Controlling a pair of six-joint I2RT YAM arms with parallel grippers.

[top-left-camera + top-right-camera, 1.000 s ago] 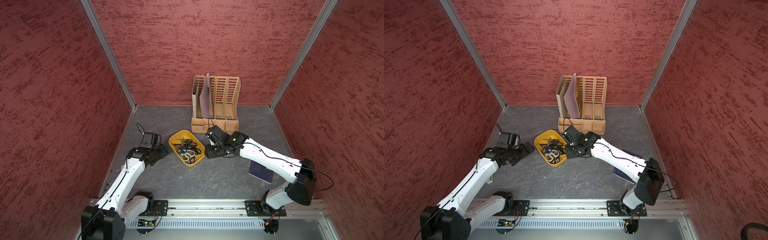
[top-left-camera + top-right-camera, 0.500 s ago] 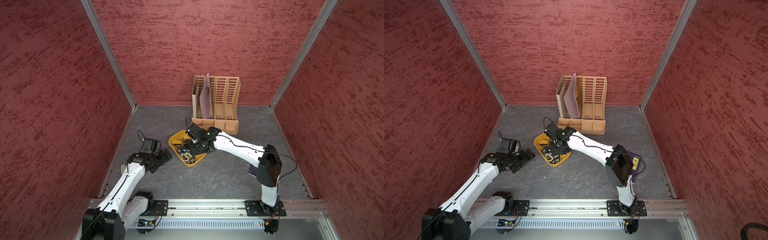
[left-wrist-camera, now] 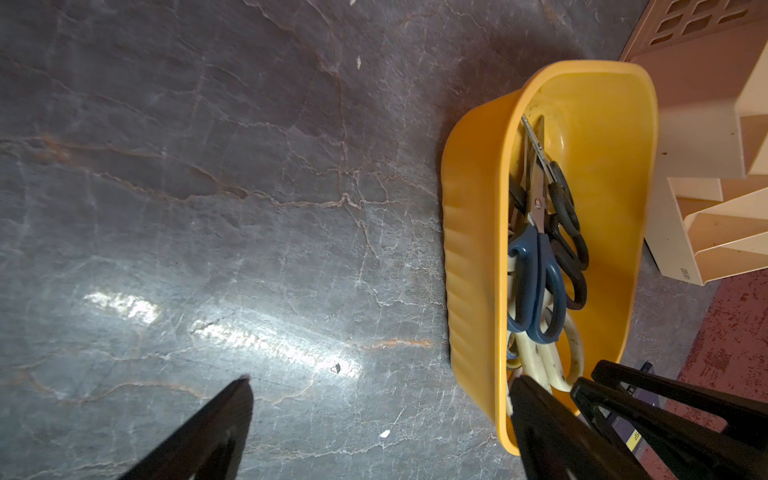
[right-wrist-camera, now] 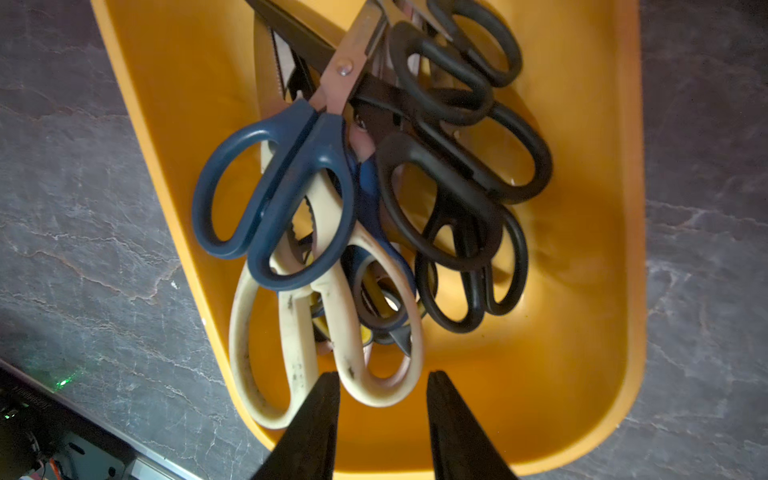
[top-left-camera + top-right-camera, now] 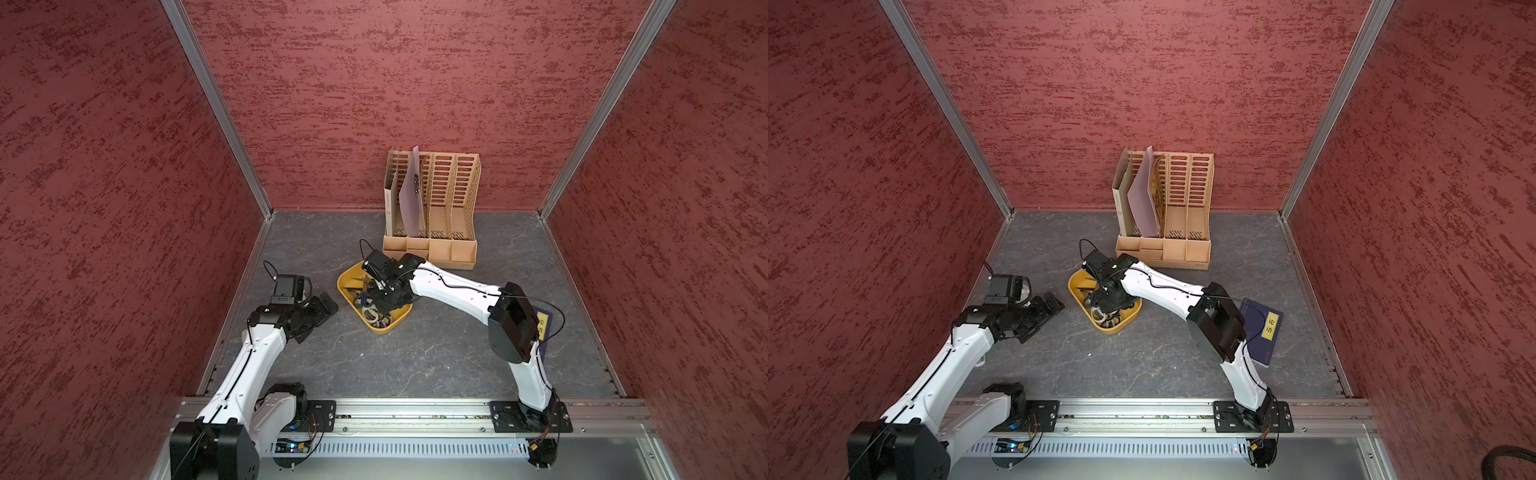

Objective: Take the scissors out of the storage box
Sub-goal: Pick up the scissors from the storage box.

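The mustard-yellow storage box (image 5: 345, 283) (image 5: 1076, 287) lies on the grey floor, with several scissors (image 5: 369, 308) (image 5: 1100, 319) piled inside. The right wrist view shows dark blue scissors (image 4: 282, 199) on top of cream shears (image 4: 299, 345), and black-handled pairs (image 4: 457, 166) beside them. My right gripper (image 4: 384, 388) (image 5: 382, 305) reaches down into the box. Its jaws are a little apart, with a handle loop of the cream shears between the fingertips. My left gripper (image 3: 382, 395) (image 5: 322, 307) hovers wide open just left of the box wall (image 3: 469, 249), holding nothing.
A tall tan slotted file organiser (image 5: 432, 208) (image 5: 1167, 216) stands just behind the box, against the back wall. A dark blue book (image 5: 1264, 332) lies on the floor under my right arm. Red walls enclose three sides. A metal rail (image 5: 415, 409) runs along the front.
My right arm swung left from beside the box to over it, dipped into the scissors, and its jaws narrowed. My left gripper shifted slightly and stayed open.
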